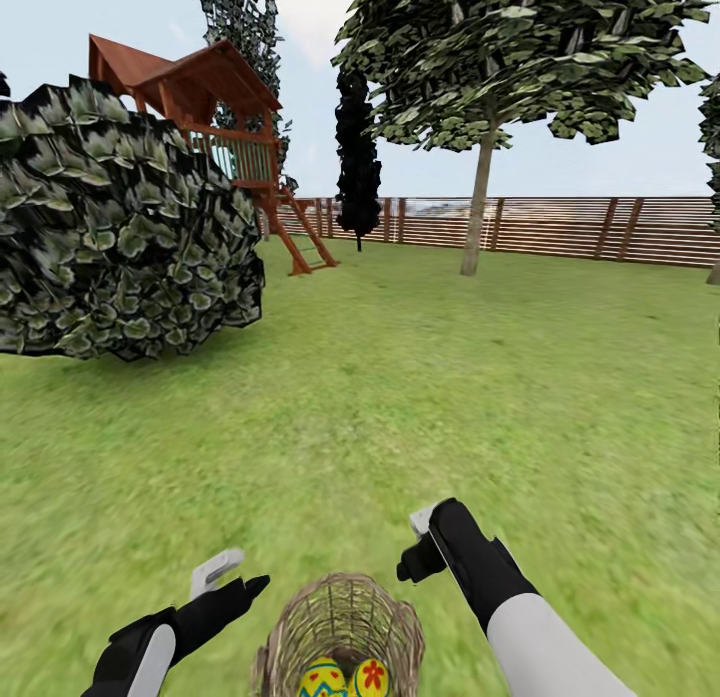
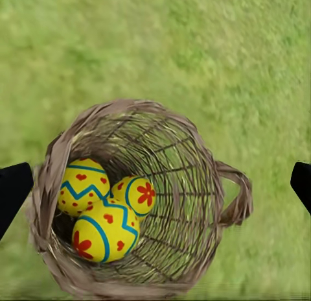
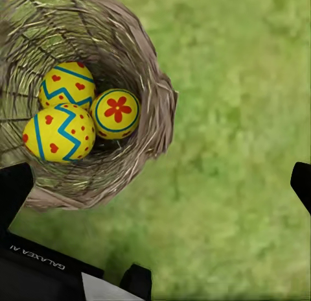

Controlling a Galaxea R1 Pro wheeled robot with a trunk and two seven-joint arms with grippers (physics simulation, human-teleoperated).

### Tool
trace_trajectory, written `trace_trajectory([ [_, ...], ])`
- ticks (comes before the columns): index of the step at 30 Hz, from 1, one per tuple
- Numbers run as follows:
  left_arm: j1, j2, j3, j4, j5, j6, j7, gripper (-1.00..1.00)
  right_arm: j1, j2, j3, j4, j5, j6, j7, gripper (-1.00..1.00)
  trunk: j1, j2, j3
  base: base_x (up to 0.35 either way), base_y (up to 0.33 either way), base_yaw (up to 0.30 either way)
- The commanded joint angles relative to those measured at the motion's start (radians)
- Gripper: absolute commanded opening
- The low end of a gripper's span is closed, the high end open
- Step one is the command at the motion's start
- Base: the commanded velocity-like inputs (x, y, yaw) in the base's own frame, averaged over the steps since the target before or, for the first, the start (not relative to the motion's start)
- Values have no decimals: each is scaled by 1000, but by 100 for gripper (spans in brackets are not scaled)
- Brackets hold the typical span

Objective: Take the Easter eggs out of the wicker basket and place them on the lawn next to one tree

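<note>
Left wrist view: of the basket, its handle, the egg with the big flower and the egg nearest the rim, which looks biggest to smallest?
1. Basket
2. Egg nearest the rim
3. Handle and flower egg: too alike to rank, and the flower egg is partly hidden.

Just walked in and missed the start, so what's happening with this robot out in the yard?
The robot stands on the lawn over a wicker basket that holds all three Easter eggs. Its left gripper and right gripper hover open on either side of the basket, holding nothing. No egg has been taken out yet. A pale-trunked tree stands farther off by the fence.
</note>
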Motion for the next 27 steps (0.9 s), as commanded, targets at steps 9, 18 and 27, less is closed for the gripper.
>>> trace_trajectory([
  [9, -1, -1, 4, -1, -1, 6, -6, 100, -1, -1, 1, -1, 11, 3, 9, 100, -1, -1, -1, -212, 0, 0],
  [18, -1, -1, 4, -1, 0, 6, -6, 100, -1, -2, 1, 0, 11, 2, 9, 100, -1, -1, -1, -15, 0, 0],
  [27, -1, -1, 4, -1, 2, 6, -6, 100, -1, -2, 1, 2, 12, 2, 10, 100, -1, -1, -1, -1, 0, 0],
])
